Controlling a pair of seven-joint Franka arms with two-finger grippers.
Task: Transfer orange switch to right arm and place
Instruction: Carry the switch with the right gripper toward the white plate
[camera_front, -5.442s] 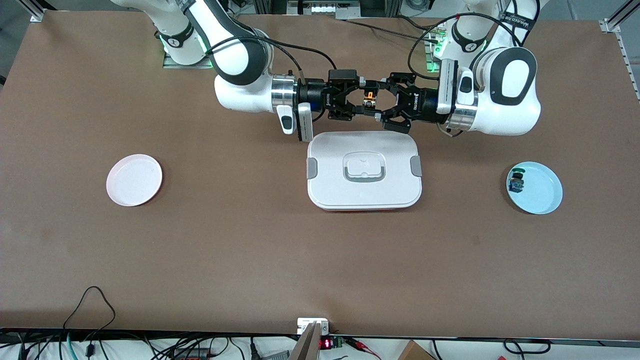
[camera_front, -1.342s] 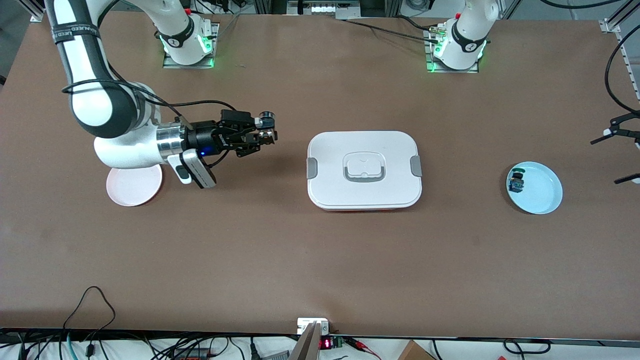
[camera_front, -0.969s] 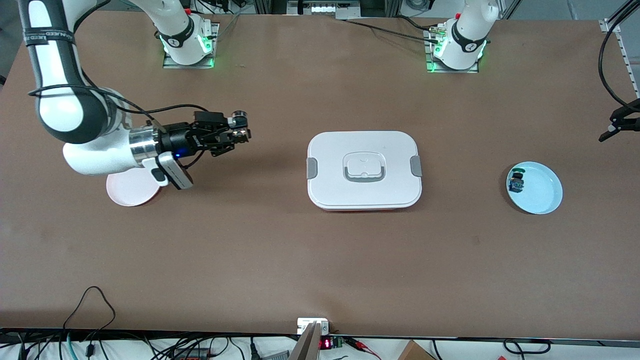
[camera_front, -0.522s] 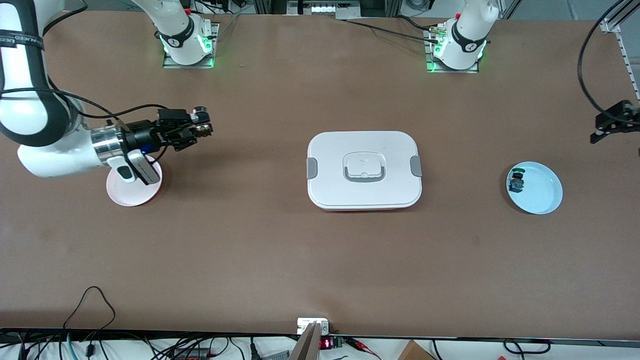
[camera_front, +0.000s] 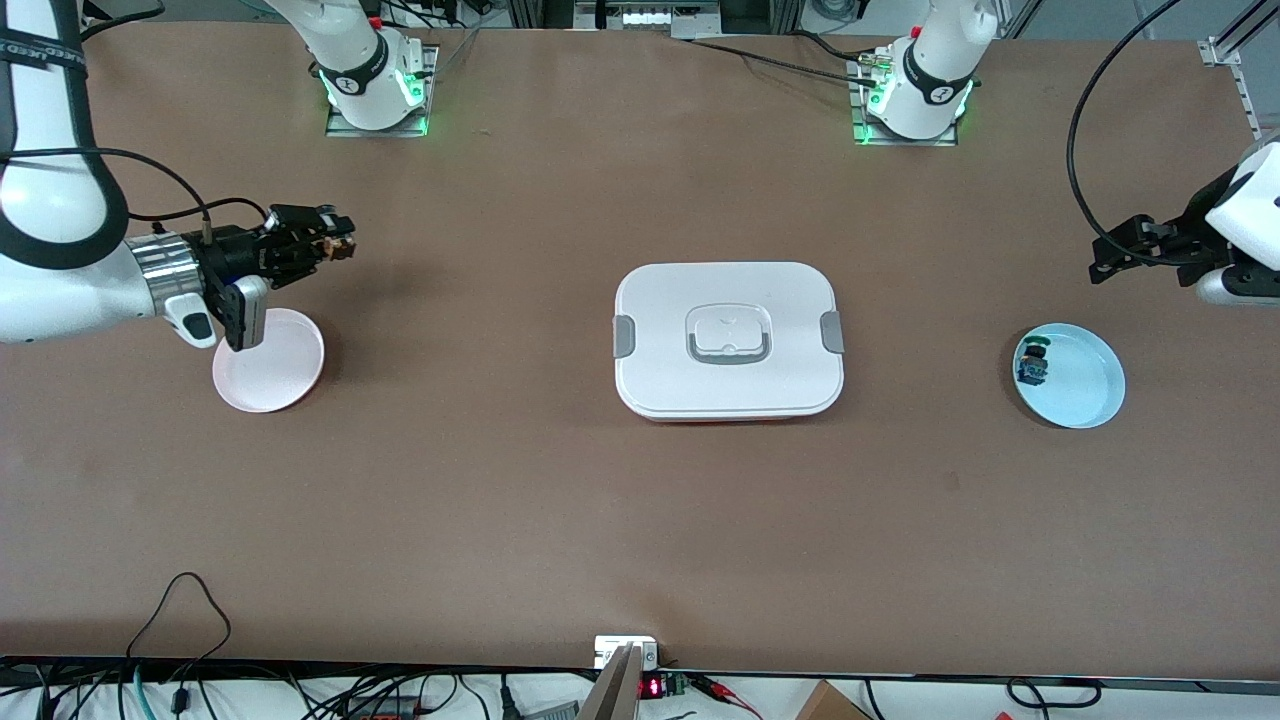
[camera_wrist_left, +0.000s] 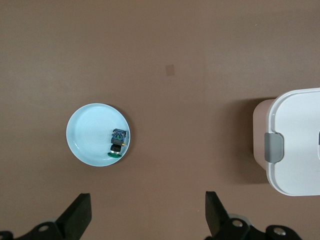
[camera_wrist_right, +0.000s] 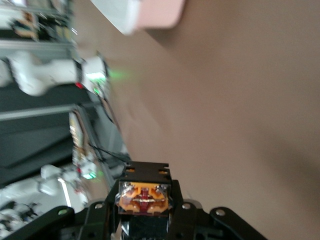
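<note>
The handover looks done: the right end effector (camera_front: 335, 243) is clenched on the orange switch (camera_wrist_right: 144, 196), holding it in the air well above the counter (camera_front: 560, 520) beside the pink plate (camera_front: 285, 365), near the right arm's end. The left end effector (camera_wrist_left: 147, 220) hangs released and empty above the pale blue plate (camera_wrist_left: 85, 140), which carries the green-and-blue switch (camera_wrist_left: 118, 142); that arm waits. What remains, I judge, is setting the switch down, likely on the pink plate.

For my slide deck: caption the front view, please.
Right gripper carries the orange switch toward the pink plate; left gripper, open, waits above the blue plate.
</note>
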